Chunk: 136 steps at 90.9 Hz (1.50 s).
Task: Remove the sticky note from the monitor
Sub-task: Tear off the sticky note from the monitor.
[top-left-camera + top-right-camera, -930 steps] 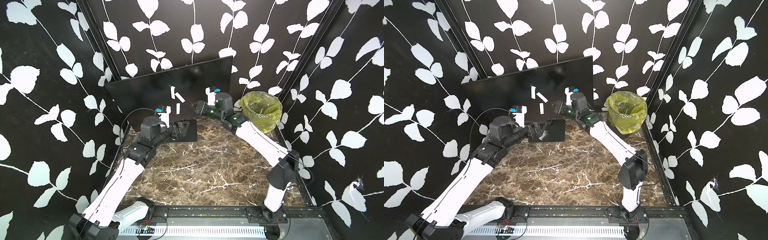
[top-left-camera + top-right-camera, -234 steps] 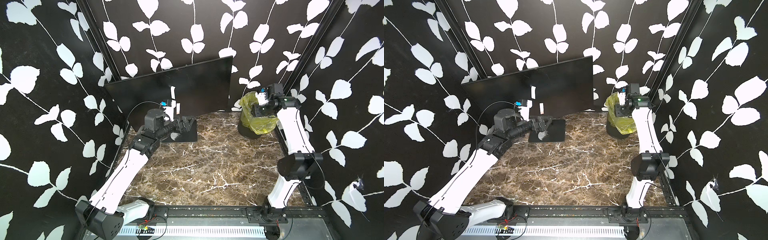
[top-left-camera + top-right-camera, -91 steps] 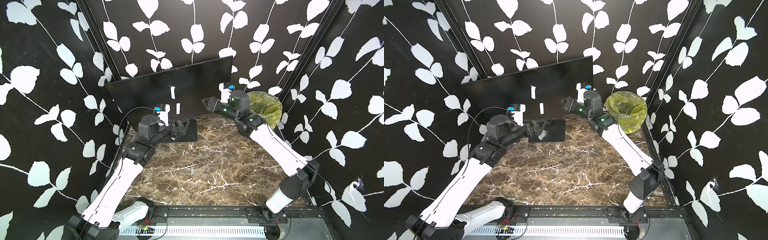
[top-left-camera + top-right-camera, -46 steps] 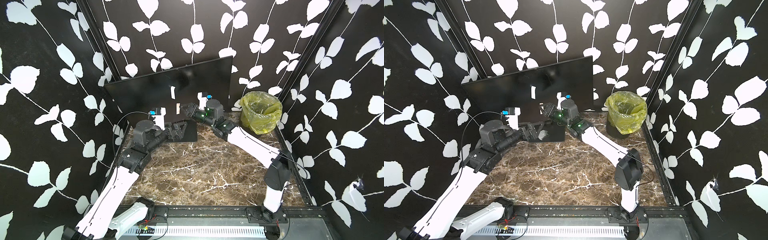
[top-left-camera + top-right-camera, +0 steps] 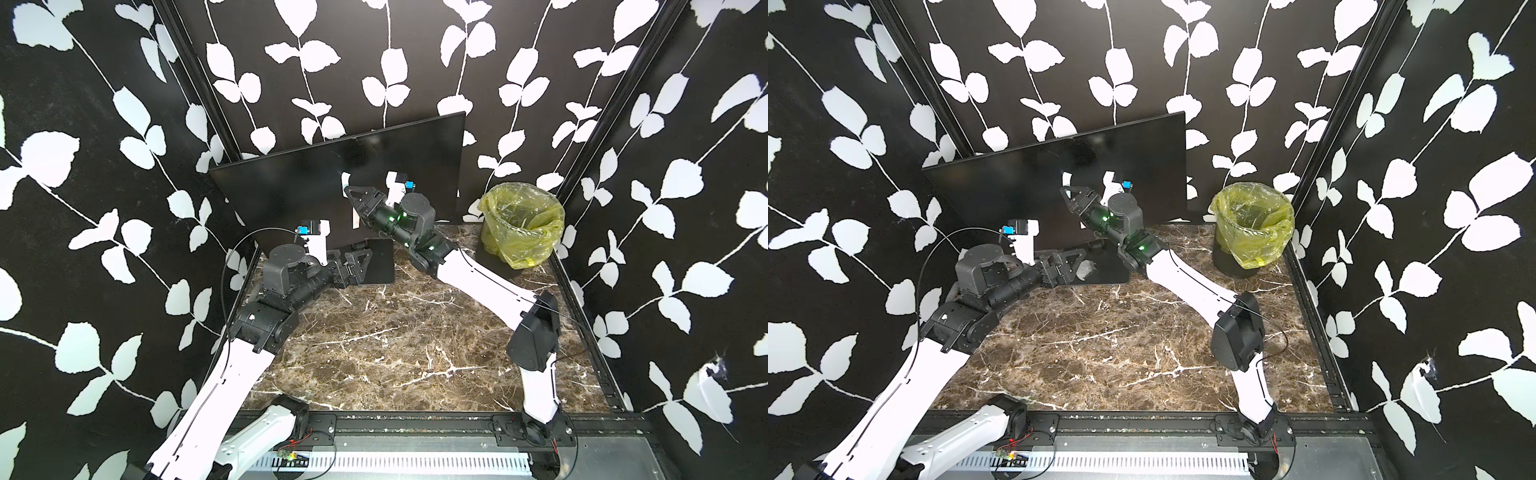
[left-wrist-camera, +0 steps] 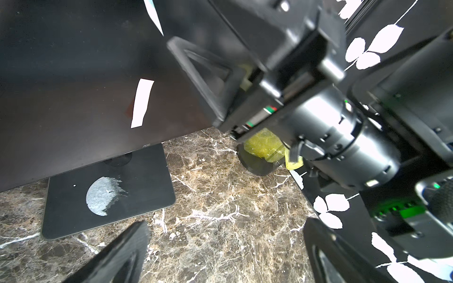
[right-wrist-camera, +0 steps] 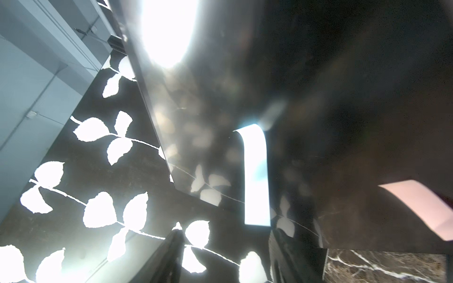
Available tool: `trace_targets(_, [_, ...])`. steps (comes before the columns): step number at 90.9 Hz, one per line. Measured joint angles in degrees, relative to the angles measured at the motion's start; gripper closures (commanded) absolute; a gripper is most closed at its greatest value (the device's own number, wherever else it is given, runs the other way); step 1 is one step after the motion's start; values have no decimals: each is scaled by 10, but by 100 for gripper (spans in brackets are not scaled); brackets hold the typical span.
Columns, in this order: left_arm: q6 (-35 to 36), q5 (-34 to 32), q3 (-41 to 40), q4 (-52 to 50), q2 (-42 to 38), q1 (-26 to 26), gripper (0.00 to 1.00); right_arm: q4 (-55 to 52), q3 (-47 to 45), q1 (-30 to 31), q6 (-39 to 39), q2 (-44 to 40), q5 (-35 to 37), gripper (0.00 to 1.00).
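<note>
Around your workspace, black walls (image 5: 83,208) printed with white leaves close in three sides, and a brown marble tabletop (image 5: 374,345) fills the floor between them. At the back stands the monitor (image 5: 282,191), its dark glossy screen facing your arms. To its right, well apart from both grippers, sits a black bin lined with a yellow bag (image 5: 519,224). The monitor's flat black base plate (image 5: 380,268) lies on the marble in front of the screen, with a scuffed grey patch (image 6: 103,196) on it. Two white strips cling to the screen: the upper sticky note (image 5: 344,182) around mid-height and the lower sticky note (image 5: 355,219) beneath it, near the bottom edge.

Your right arm (image 5: 478,282) reaches diagonally from the front right corner, its wrist raised before the screen and covering part of it. The right gripper (image 5: 352,201) points at the upper note, jaws parted and empty; you cannot tell whether a fingertip touches the glass. Your left arm (image 5: 232,374) rises from the front left corner, elbow bent, forearm low. The left gripper (image 5: 360,266) hovers over the left part of the base plate, jaws spread wide with nothing between them.
</note>
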Motion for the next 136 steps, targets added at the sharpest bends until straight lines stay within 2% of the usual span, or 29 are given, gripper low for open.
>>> trace_targets(23, [9, 0, 0, -9, -6, 0, 1, -35, 23, 4, 9, 19, 24, 41])
trace_targets(43, [15, 3, 0, -15, -6, 0, 1, -24, 83, 4, 12, 59, 28, 41])
trace_targets(59, [19, 6, 1, -19, -6, 3, 1, -24, 90, 4, 20, 75, 28, 44])
trace_targets(112, [26, 9, 9, -21, 6, 7, 1, -8, 101, -5, 25, 84, 27, 63])
trace_targets(136, [26, 11, 12, -21, 10, 9, 1, 1, 97, -12, 28, 84, 26, 78])
